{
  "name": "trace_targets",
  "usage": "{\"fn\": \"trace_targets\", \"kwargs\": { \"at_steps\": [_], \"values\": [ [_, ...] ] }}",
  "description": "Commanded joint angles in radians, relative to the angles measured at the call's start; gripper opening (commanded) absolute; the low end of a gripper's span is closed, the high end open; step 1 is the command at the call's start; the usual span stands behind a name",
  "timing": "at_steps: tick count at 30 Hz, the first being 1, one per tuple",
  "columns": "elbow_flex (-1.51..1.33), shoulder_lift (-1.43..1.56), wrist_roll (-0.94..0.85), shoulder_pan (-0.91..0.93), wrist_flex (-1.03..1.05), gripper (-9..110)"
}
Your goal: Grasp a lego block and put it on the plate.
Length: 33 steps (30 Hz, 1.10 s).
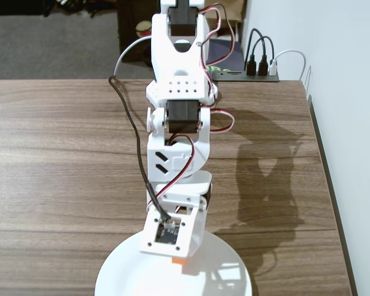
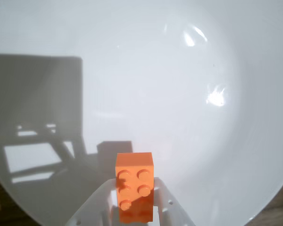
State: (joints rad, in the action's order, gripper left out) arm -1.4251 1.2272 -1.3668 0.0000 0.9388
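Wide open white plate below, bare all round; only the lego block between the fingers. Table clear either side of the arm.

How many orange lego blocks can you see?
1. The lego block sits between the gripper fingers above the plate. The arm may hide others on the table.

- My gripper hangs over the plate, with the lego block between its fingers, above the plate's near part in the wrist view.
- In the fixed view, the plate lies on the table's near edge, under my arm.
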Motion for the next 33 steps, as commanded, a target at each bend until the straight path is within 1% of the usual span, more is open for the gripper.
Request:
{"fn": "trace_targets", "kwargs": {
  "at_steps": [1, 8, 13, 16, 17, 18, 26, 33],
  "values": [
    [0.048, -0.008, 0.009, 0.017, -0.02, 1],
    [0.054, -0.037, 0.012, 0.021, -0.037, 2],
    [0.054, -0.037, 0.014, 0.017, -0.038, 13],
    [0.054, -0.032, 0.014, 0.015, -0.035, 13],
    [0.054, -0.031, 0.015, 0.015, -0.034, 18],
    [0.054, -0.026, 0.017, 0.015, -0.032, 18],
    [0.046, 0.037, 0.023, 0.021, 0.008, 18],
    [-0.018, 0.252, 0.094, 0.021, 0.129, 18]
  ]
}}
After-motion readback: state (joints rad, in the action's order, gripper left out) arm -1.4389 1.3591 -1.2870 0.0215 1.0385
